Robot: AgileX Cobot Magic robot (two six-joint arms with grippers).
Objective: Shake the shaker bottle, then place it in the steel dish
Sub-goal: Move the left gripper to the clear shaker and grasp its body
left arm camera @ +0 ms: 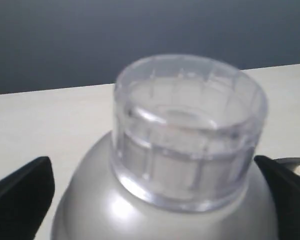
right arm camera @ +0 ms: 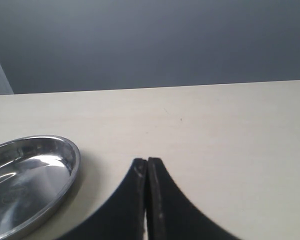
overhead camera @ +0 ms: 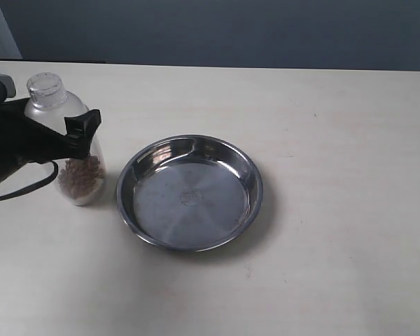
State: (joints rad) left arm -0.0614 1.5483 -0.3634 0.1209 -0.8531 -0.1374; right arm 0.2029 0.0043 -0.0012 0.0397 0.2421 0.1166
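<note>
1. Shaker bottle [overhead camera: 80,176] — clear plastic, whitish shoulder, brown granules inside
2. Steel dish [overhead camera: 189,192] — shiny silver
3. Counter [overhead camera: 336,140]: pale cream, faintly speckled
4. Left fingers [left arm camera: 20,195], right fingers [right arm camera: 157,200]: black
5. Back wall [overhead camera: 231,31]: dark blue-grey

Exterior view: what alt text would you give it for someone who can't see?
A black robot arm on the left has its open jaws around an upright clear shaker bottle, brown granules inside. Just right of it, an empty shiny steel dish sits on a pale table.
</note>
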